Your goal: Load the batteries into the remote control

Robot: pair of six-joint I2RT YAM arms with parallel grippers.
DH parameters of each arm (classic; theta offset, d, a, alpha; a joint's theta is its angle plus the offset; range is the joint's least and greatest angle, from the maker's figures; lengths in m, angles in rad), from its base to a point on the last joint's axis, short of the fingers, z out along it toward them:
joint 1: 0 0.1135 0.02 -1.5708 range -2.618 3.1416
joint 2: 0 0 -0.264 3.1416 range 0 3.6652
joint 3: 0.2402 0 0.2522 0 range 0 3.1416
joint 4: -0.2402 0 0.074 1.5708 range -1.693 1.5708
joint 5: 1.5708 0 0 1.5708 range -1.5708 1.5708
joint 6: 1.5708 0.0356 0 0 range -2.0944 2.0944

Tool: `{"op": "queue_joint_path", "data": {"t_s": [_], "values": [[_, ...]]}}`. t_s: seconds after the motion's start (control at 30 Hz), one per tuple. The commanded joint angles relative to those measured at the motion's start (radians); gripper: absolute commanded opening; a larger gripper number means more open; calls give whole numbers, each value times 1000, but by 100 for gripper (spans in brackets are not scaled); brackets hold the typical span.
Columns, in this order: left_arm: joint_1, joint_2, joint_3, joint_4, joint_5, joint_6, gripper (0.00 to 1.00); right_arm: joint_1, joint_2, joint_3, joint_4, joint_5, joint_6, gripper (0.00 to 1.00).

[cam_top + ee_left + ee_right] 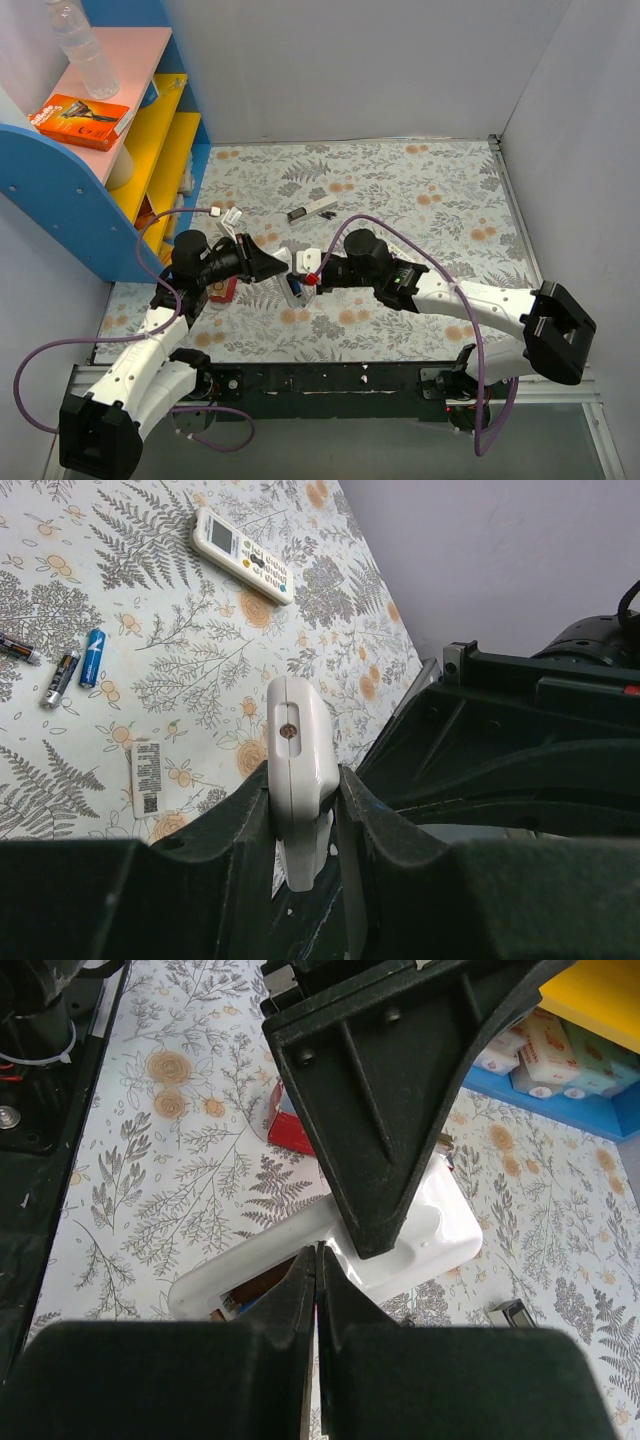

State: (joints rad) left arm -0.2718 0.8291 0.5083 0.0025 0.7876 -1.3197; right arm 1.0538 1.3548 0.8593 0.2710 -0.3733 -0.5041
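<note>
Batteries (60,675): three slim little cylinders lying loose on the cloth (200,680), seen in the left wrist view, near its left edge, and, small, in the top external view; one blue with a pale end, one black and silver just beside it and nearly parallel, one black with a light band a little further left, partly cut off by the frame; all well apart from the held remote.

Remote control (296,735): smooth white plastic, rounded corners, slab-shaped; held off the cloth and turned edge-on to the left wrist camera, a small brownish round dot in its narrow end face; in the right wrist view its broad face shows a shallow moulded hollow and, lower left, an open recess with a brown and a blue battery in it.

Left gripper (303,790): matte black, ribbed wedge fingers (370,1110); clamped on the remote control from both sides.

Right gripper (316,1270): black tips drawn together, only a hairline slit between; poised right at the recess; cannot tell whether anything is nipped there.

Cloth: pale, printed with grey ferns and orange blooms. On it also a second remote (243,555), white with a small screen and rows of buttons; a small white panel (148,778) with a printed label; a red packet (290,1132) beyond the held remote.
</note>
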Motion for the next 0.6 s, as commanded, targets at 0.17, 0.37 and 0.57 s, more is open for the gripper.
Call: {"op": "queue_joint_path", "data": {"t_s": [0.17, 0.37, 0.57], "values": [[-10, -96, 27, 211, 133, -107, 0, -9, 35, -150, 13, 120, 76, 1], [-9, -102, -8, 349, 171, -199, 0, -21, 43, -190, 86, 111, 127, 1], [-9, -99, -42, 445, 193, -259, 0, -49, 56, -244, 197, 42, 206, 1]]}}
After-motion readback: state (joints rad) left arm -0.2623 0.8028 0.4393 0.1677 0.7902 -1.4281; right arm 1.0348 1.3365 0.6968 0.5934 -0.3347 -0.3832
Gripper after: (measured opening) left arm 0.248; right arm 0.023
